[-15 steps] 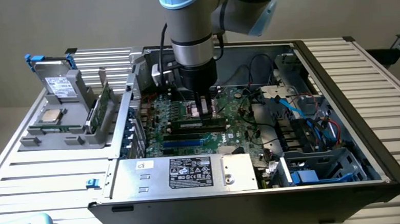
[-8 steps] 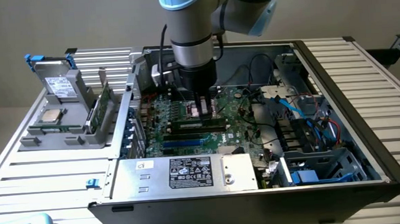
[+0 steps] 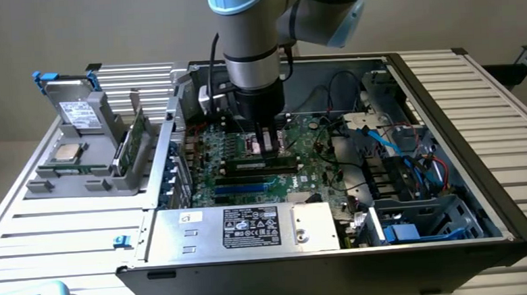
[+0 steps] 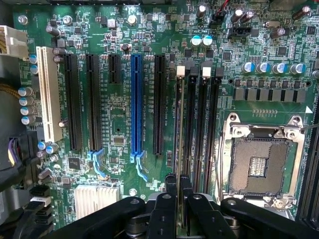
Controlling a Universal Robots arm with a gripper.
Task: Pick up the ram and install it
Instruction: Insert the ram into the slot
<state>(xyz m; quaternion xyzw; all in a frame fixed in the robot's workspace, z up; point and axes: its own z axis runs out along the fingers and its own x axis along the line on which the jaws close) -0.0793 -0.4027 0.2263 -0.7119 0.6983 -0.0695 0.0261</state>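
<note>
The ram (image 4: 178, 124) shows edge-on as a thin strip standing along the memory slot (image 4: 192, 124) row, on the side nearest the long black expansion slots. My gripper (image 4: 178, 191) is shut on its upper edge, one black finger (image 4: 171, 199) on each side. In the exterior view the gripper (image 3: 262, 153) points straight down into the open computer case. The ram (image 3: 261, 164) lies as a dark bar right under the fingertips, on the motherboard (image 3: 310, 175). How deep it sits in the slot I cannot tell.
An open CPU socket (image 4: 259, 167) lies beside the memory slots; blue (image 4: 135, 104) and white (image 4: 48, 94) expansion slots lie on the other side. The power supply (image 3: 245, 228) borders the board at the front, loose cables (image 3: 409, 160) fill the exterior view's right, and a grey fixture (image 3: 84, 177) with a green card (image 3: 130, 144) stands outside on the left.
</note>
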